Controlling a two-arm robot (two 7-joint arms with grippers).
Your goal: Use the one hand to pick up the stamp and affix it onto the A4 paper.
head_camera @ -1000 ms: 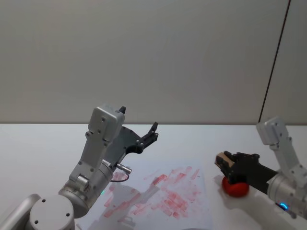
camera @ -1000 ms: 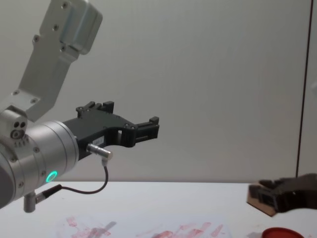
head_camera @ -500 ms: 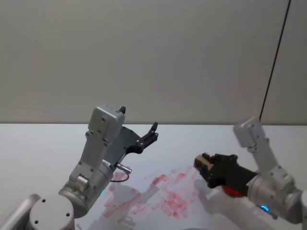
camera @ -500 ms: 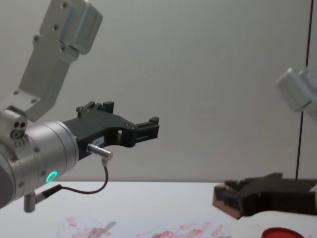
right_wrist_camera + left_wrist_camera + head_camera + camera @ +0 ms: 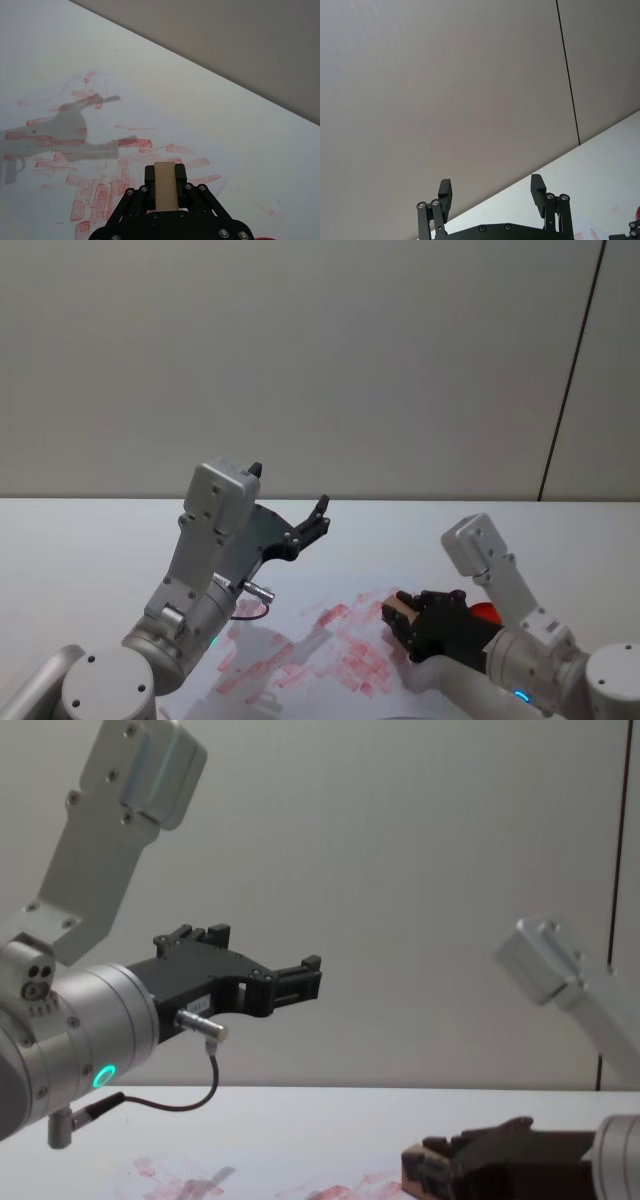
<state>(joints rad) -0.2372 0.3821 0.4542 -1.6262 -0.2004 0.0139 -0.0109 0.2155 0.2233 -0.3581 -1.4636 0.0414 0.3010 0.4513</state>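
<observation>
1. Holding stamp [image 5: 165,186] in right gripper [image 5: 165,172]; fingers pinched to block width, one on each side, tan top showing between them.
2. Stamp at fingertips, low over right part of paper [image 5: 100,145], red smears directly under and ahead of tool.
3. Cannot tell whether touching the sheet.
4. Red pad [image 5: 487,612] just behind gripper, on wrist side.
5. Left gripper [image 5: 492,190] parked high, well left of tool, fingers spread wide, nothing held.
</observation>
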